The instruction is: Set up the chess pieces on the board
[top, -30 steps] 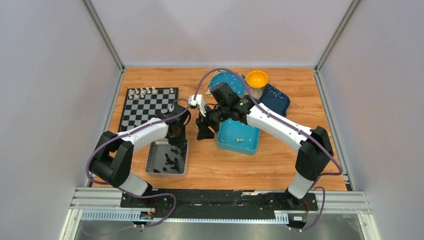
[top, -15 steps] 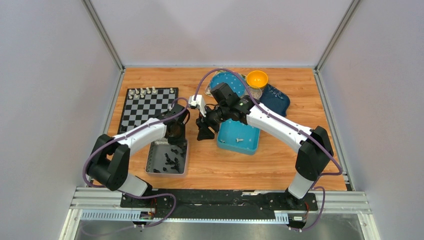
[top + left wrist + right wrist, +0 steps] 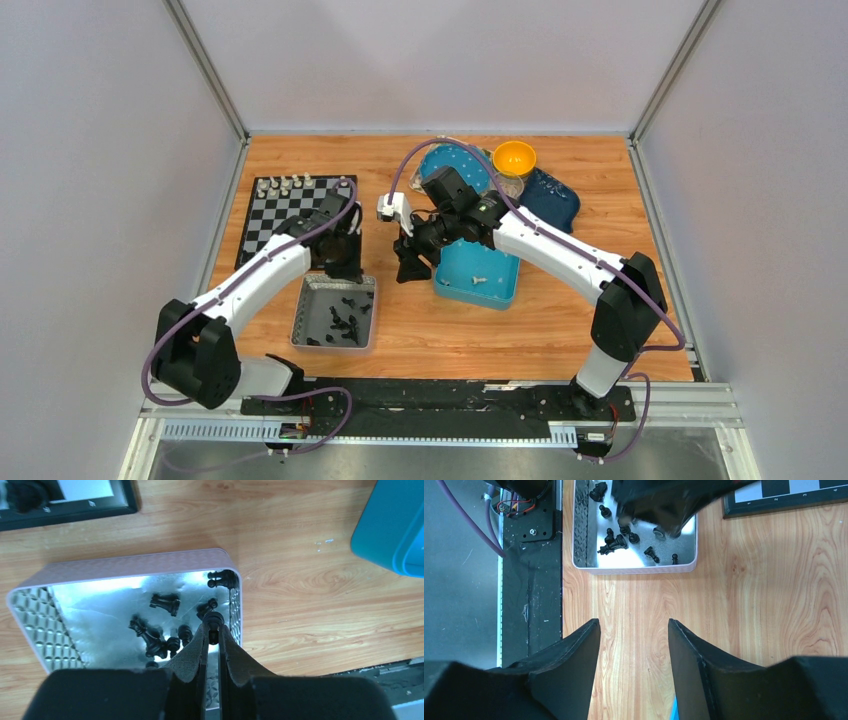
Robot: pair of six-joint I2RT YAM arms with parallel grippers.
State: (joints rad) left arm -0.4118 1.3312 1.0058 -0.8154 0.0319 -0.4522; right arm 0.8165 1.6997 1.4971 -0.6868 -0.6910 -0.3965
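Left gripper (image 3: 212,636) has its fingers pressed together on a small black piece (image 3: 213,618). It looks like a pawn, but the tips cover too much to be sure. It hangs above the right side of the silver tray (image 3: 125,564), where the other black chess pieces (image 3: 159,630) lie loose and tipped over. In the top view the left gripper (image 3: 340,262) sits at the tray's far edge, just near of the board (image 3: 290,215). Cream-white pieces (image 3: 300,183) line the board's far row, so black probably goes on the near rows.

Right gripper (image 3: 634,630) has its fingers spread and holds nothing. It hovers over bare wood between the silver tray and the blue tray (image 3: 478,290).

Step in hand is carrying the pinched piece to the board. To do it well:
- Lift it clear of the tray wall before moving it sideways.
- Keep the wrist vertical, since the pinch looks high on the piece and it could swing.
- Lower it until the base touches the centre of a square, then open the fingers slowly.
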